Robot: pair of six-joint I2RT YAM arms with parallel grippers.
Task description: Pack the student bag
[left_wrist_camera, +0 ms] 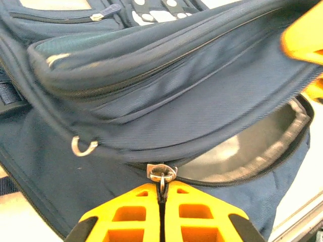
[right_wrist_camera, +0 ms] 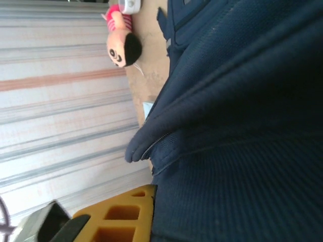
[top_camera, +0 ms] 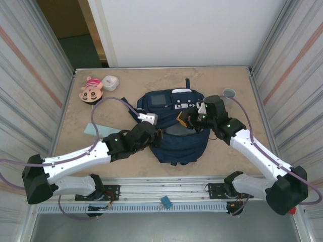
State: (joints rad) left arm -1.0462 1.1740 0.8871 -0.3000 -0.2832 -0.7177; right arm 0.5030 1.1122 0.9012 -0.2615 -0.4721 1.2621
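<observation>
1. Left wrist view has the left gripper (left_wrist_camera: 162, 190) with its orange fingers pressed together on the small silver metal zipper pull (left_wrist_camera: 162, 173) of the large navy-blue fabric student bag (left_wrist_camera: 202, 101)
2. Right gripper (right_wrist_camera: 154, 212) is closed too, and seems to pinch the upper lip of the bag's opening
3. Step in hand, as I judge it: widening the main zip. Draw the pull steadily along its track, with the other claw holding the lip lifted and taut so the fabric doesn't bunch
4. Bag lies flat at the centre of the beige table (top_camera: 126, 85), between both arms, with its mouth partly open on pale grey lining and its grey square patch and white buckle tabs facing up
</observation>
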